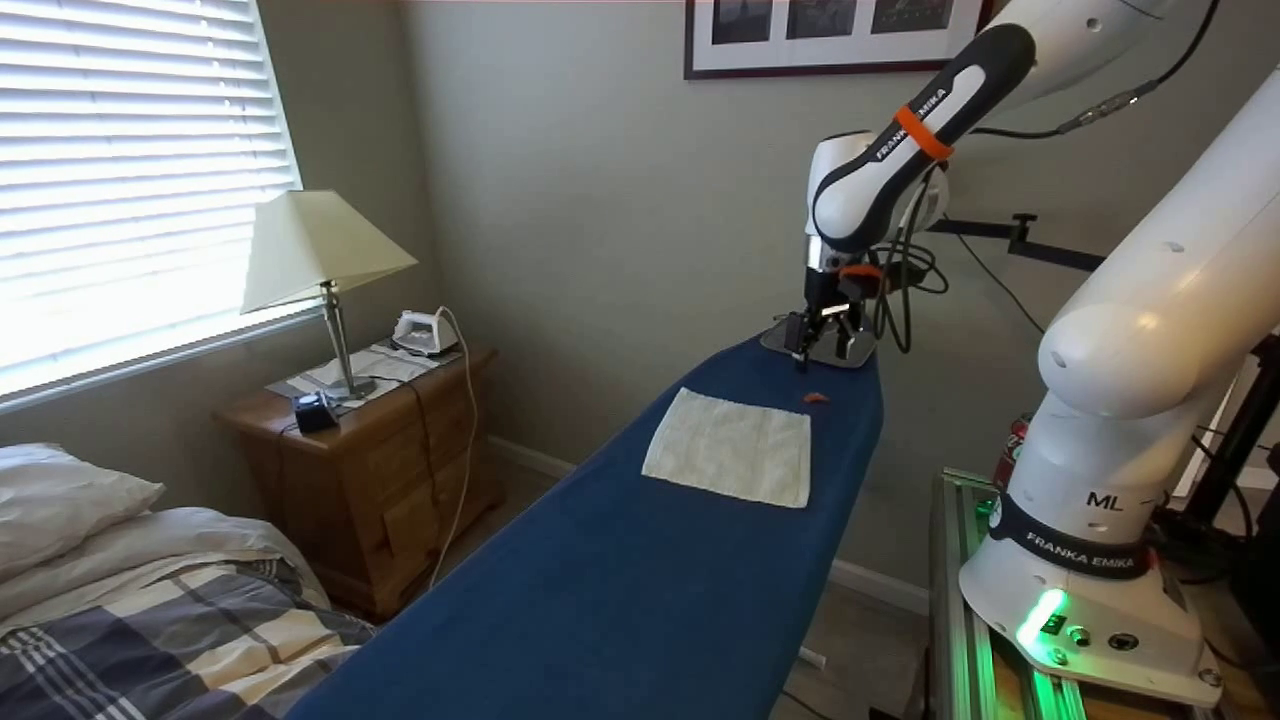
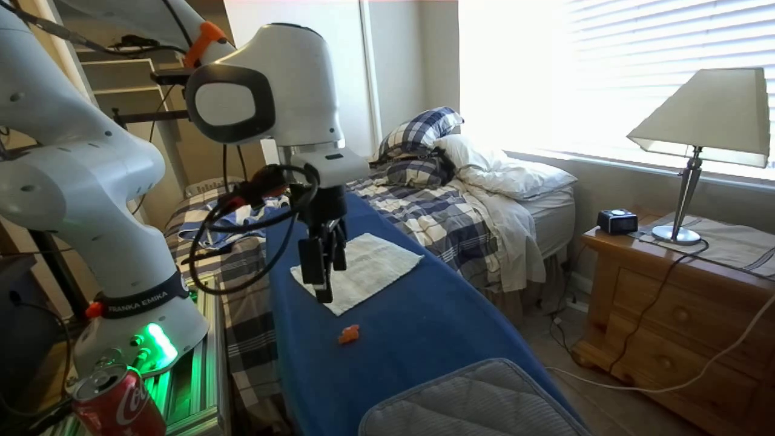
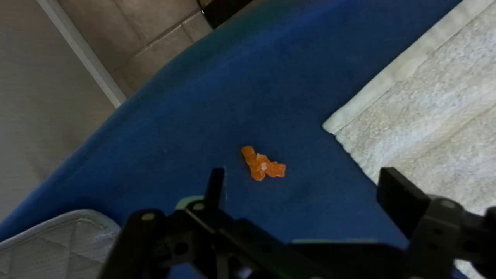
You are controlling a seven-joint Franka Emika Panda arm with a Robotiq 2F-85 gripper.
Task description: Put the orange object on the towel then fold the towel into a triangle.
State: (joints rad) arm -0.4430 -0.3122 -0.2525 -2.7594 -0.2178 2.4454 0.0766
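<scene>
A small orange object [image 1: 816, 398] lies on the blue ironing board [image 1: 560, 620], just beside a flat, unfolded cream towel [image 1: 730, 448]. In an exterior view, the orange object [image 2: 349, 334] is apart from the towel [image 2: 381, 266]. In the wrist view, the orange object [image 3: 259, 164] has an irregular shape with short limbs, and the towel's corner [image 3: 418, 100] points toward it. My gripper [image 3: 302, 174] is open and empty, above the board. The orange object shows between its fingers but farther out, nearer the left finger. The gripper also shows in both exterior views [image 1: 825, 350] [image 2: 332, 281].
A grey quilted pad [image 2: 472, 406] lies at the board's narrow end. A wall stands close beyond that end. A nightstand [image 1: 400, 480] with a lamp [image 1: 325, 250] and an iron [image 1: 425, 332] stands beside the board. A bed [image 2: 448, 230] and a soda can [image 2: 118, 402] are nearby.
</scene>
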